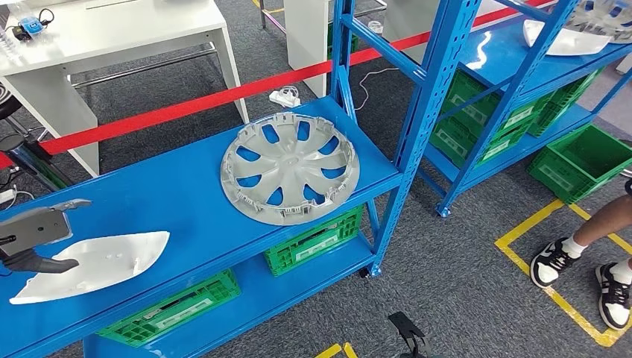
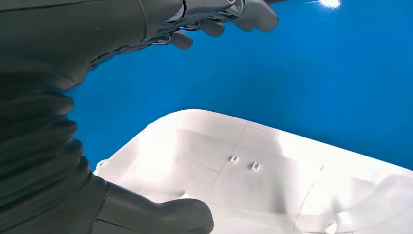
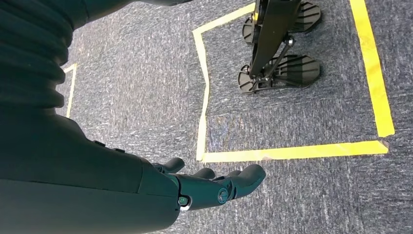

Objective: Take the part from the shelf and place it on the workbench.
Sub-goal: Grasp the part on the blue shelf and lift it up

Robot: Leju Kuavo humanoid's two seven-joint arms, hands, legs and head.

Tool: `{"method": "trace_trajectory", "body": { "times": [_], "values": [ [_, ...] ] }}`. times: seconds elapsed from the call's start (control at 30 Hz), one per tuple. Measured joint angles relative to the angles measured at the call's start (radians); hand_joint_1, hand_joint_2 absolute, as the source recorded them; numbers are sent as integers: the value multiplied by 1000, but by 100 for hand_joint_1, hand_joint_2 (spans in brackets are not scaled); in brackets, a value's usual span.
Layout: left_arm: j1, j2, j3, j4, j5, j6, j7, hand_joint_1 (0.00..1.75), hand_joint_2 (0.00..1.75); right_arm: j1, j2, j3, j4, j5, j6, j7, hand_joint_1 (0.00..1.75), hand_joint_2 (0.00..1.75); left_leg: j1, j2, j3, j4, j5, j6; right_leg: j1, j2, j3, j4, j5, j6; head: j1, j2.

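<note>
— Since you are about to reach, which hand is closer to the part?

— Your left hand [image 1: 37, 239]. It sits at the near left end of the blue shelf [image 1: 186, 201], right at the white part [image 1: 93, 262]. That part lies flat on the top deck, its long axis running along the shelf, the pointed end aimed away from your hand toward the wheel cover [image 1: 290, 168].

— Is the hand on it yet?

— Not gripping, as far as you can judge. In the left wrist view your fingers [image 2: 214, 19] are spread wide above the bare blue deck, and the thumb [image 2: 160, 217] hangs at the part's [image 2: 253, 170] near edge. I cannot tell whether the thumb touches it. The hand holds nothing.

— And the right hand?

— Your right hand [image 3: 209, 187] hangs low over the grey carpet [image 3: 146, 87] by the yellow tape [image 3: 292, 151], fingers loosely apart, holding nothing.

— What lies beyond?

— Green crates [image 1: 313, 242] sit on the lower deck, red tape [image 1: 186, 104] runs behind, and a white table [image 1: 112, 37] stands past it.
</note>
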Motion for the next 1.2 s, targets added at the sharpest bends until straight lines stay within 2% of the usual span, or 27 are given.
{"method": "trace_trajectory", "body": {
  "times": [0.17,0.63,0.8,1.03,1.2],
  "values": [
    [26,22,-7,-14,33,35,-17,0,175,-1,0,0,0,18,0,0,0,175,0,1,0,0,0,0,0,1,0,0,0,0,0,0],
    [73,61,-46,-42,102,48,-38,0,175,-1,1,0,0,33,0,6,0,175,0,0,1,0,-1,1,0,0,1,0,0,0,0,0],
    [143,133,-67,-95,188,75,-37,0,175,3,1,2,0,71,0,-2,0,175,0,2,2,-1,-1,0,0,2,1,0,0,0,0,0],
    [348,289,-60,-261,299,118,18,0,175,0,1,22,0,126,0,-16,0,175,1,4,5,-2,-3,-2,1,6,2,0,-3,-2,0,0],
    [428,348,-42,-338,312,122,32,0,175,-1,1,30,-1,133,0,-17,0,175,1,3,4,-2,-4,-1,1,3,3,-1,-4,-2,0,0]
  ]
}}
